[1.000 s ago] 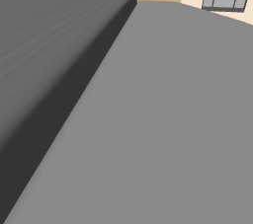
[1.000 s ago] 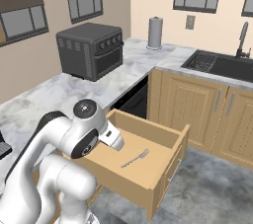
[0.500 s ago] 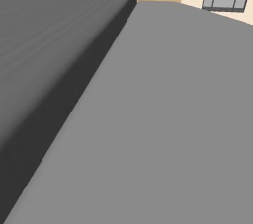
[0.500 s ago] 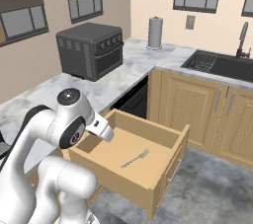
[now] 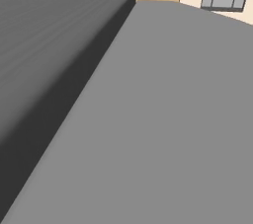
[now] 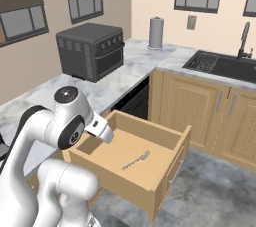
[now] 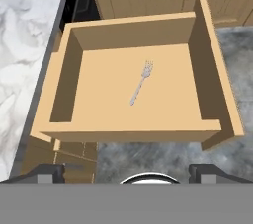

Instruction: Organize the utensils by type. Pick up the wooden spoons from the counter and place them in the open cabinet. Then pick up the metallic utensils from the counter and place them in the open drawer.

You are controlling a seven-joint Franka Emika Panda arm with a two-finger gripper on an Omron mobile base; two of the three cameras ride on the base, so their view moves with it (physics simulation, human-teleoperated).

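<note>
Fork (image 6: 136, 161) tines too small to tell; sink (image 6: 227, 66) cut by right edge.

"Was any lettering legible?" the first asked.

"None," the second said. "The dark oven (image 6: 91, 50) on the counter (image 6: 131, 68) bore knobs without readable marks, and the drawer (image 7: 212, 94) carried no label."

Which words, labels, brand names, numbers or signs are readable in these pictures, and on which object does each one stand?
None can be read.
The toaster oven has knobs but no legible markings.
The fork, the open drawer and the paper towel roll are plain.
</note>
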